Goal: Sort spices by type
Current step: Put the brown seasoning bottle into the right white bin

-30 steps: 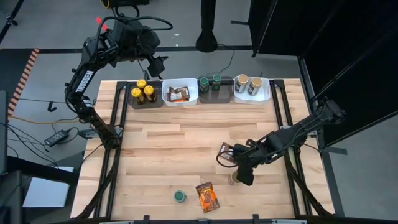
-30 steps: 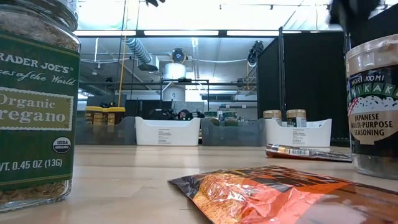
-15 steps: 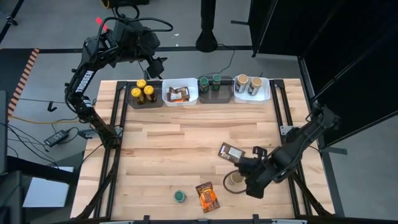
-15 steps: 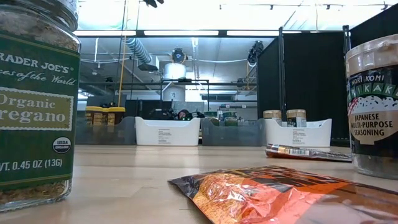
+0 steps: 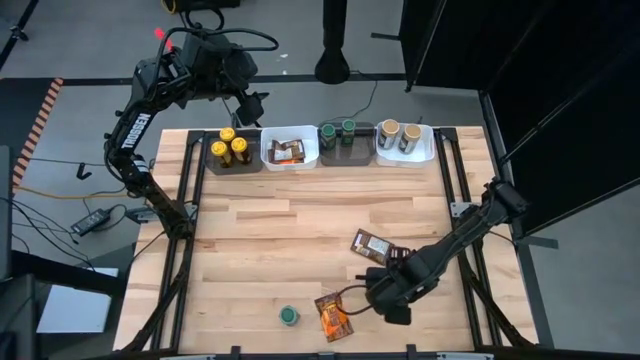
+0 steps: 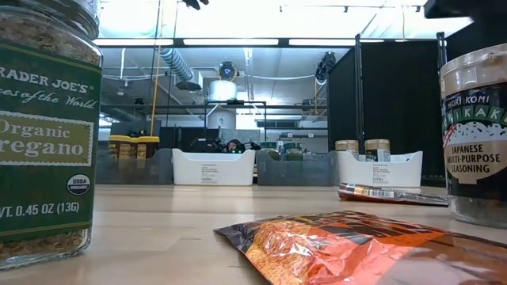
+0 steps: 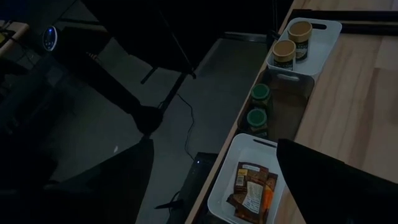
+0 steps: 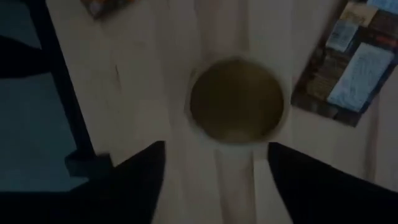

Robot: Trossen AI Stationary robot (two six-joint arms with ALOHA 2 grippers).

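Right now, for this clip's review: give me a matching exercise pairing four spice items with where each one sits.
Items:
1. yellow-lidded jars
2. oregano jar
3. orange packet
4. tan-lidded seasoning jar

Places:
A. on the bare table, directly under the right hand
B. in the dark bin at the far left of the row
C. alone near the table's front edge, left of the orange packet
D. flat on the table between the oregano jar and the right arm

Pairs: 1-B, 2-C, 3-D, 4-A
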